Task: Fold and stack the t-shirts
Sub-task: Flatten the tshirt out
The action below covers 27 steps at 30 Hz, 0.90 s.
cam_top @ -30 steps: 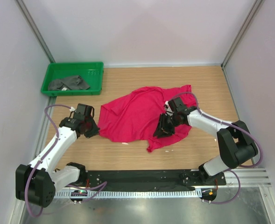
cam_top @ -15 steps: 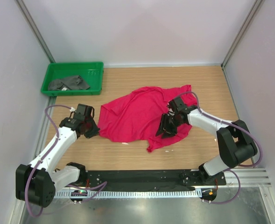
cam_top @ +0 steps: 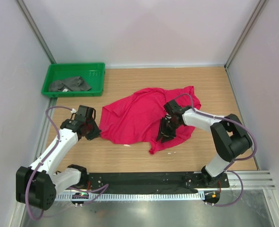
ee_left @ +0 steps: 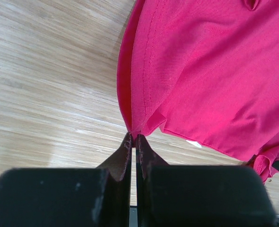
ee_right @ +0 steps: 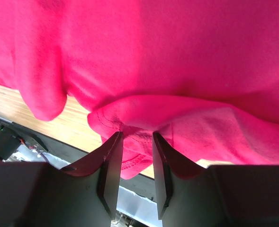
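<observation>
**Item 1:** red t-shirt, qty 1. Crumpled, spread loosely at ctr of bench.

**Item 2:** grey t-shirt, qty 1. Bunched inside green tray at bench's 10 o'clock corner, well apart from item 1.

**Left claw**: fingers pressed fully together, pinching red t-shirt's edge at approx its 8 o'clock. Cloth drawn to a point at the tips.

**Right claw**: over the shirt's 4 o'clock part, fingers partway apart. Hemmed fold lies just beyond the tips, nothing gripped.
</observation>
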Each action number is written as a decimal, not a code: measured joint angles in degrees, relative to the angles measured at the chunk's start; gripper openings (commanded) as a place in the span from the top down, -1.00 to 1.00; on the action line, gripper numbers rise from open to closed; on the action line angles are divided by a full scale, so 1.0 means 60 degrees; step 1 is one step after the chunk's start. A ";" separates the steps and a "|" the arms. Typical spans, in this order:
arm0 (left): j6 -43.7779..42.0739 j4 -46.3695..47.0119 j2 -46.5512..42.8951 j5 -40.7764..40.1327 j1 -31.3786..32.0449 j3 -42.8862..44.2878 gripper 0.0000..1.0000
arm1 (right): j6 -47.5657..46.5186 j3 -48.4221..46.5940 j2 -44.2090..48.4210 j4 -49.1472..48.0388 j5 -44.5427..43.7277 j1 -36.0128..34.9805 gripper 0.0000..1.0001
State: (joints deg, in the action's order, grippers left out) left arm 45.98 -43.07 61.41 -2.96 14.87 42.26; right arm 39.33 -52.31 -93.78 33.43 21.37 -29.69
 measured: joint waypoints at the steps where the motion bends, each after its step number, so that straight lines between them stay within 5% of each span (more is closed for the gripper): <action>1: 0.0000 0.0000 0.0000 0.0004 0.0000 0.0000 1.00 | 0.0000 -0.0055 -0.0033 0.0004 -0.0025 -0.0025 0.26; 6: -0.0004 0.0000 0.0000 0.0004 0.0000 -0.0018 1.00 | 0.0004 -0.0233 -0.0222 0.0106 -0.0124 -0.0076 0.15; 10: -0.0004 0.0011 0.0000 0.0004 0.0000 -0.0029 1.00 | 0.0000 -0.0266 -0.0372 0.0157 -0.0120 -0.0080 0.30; 17: -0.0004 0.0033 0.0000 0.0004 0.0000 -0.0087 1.00 | 0.0040 -0.0266 -0.0441 0.0164 -0.0113 -0.0084 0.87; 27: 0.0007 0.0025 -0.0222 0.0000 0.0000 -0.0153 1.00 | 0.0062 -0.0262 0.0922 0.1005 -0.0495 -0.0095 0.88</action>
State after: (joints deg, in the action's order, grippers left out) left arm 46.02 -42.92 60.07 -2.96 14.87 41.34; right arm 39.70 -53.89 -88.25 39.46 18.39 -30.26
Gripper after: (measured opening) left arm 0.009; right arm 0.070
